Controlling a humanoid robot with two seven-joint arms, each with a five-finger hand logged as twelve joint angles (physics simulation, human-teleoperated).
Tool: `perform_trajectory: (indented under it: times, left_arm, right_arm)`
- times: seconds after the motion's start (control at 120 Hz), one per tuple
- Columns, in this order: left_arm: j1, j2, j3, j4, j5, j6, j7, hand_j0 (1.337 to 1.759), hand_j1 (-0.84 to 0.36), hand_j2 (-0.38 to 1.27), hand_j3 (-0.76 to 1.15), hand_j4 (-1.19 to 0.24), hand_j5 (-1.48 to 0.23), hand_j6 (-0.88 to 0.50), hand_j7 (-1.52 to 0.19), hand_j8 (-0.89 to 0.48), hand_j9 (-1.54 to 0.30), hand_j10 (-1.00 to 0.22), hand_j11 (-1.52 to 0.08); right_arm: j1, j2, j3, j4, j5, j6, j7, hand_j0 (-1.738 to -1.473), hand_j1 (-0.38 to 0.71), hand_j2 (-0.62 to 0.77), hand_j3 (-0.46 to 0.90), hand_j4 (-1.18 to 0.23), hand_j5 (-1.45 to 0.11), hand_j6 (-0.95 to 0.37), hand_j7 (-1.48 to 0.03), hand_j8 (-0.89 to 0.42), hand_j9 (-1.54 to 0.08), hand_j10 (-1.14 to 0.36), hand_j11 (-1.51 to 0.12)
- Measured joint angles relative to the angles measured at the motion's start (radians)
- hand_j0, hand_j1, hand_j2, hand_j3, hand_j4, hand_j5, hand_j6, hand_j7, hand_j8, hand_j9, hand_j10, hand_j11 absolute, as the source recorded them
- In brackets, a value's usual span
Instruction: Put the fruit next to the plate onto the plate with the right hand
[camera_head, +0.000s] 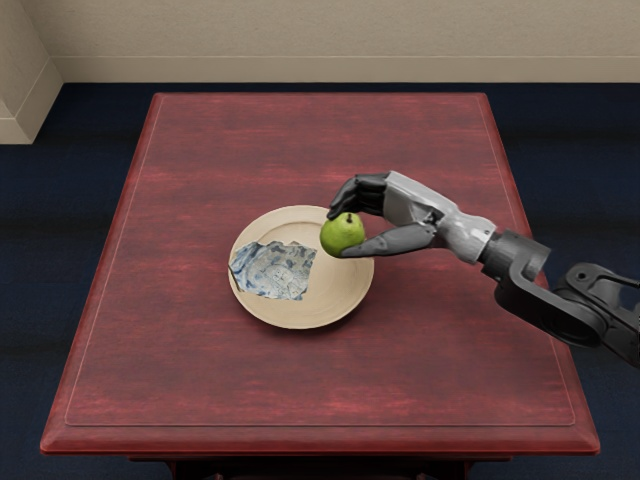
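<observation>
Pear (342, 234), green, stem up, pinched between thumb and curled fingers (362, 190) of right hand (402, 212), held over the right rim of plate (345, 292) and seemingly clear of it, not yet set down. Carry stage by the look of it, nearly finished; lowering and release yet to come. Next: ease down toward the bare middle of plate, beside the blue-and-white patch (272, 270), then spread fingers slowly, a round fruit being apt to roll off onto table (200, 380).
</observation>
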Motion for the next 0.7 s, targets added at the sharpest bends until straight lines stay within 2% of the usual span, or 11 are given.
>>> perform_trajectory:
  times: [0.567, 0.7]
  left_arm:
    - [0.0, 0.0, 0.0, 0.0, 0.0, 0.0, 0.0, 1.658, 0.35, 0.0, 0.0, 0.0, 0.0, 0.0, 0.0, 0.0, 0.0, 0.0, 0.0]
    - [0.0, 0.0, 0.0, 0.0, 0.0, 0.0, 0.0, 1.658, 0.35, 0.0, 0.0, 0.0, 0.0, 0.0, 0.0, 0.0, 0.0, 0.0, 0.0]
  right_arm:
    - [-0.023, 0.07, -0.061, -0.049, -0.018, -0.043, -0.002, -1.657, 0.25, 0.1, 0.0, -0.59, -0.78, -0.6, -0.77, -0.44, -0.78, -0.44, -0.78]
    - [-0.02, 0.108, -0.078, -0.08, -0.019, -0.065, -0.021, -1.657, 0.25, 0.1, 0.0, -0.59, -0.78, -0.59, -0.77, -0.44, -0.77, -0.44, -0.77]
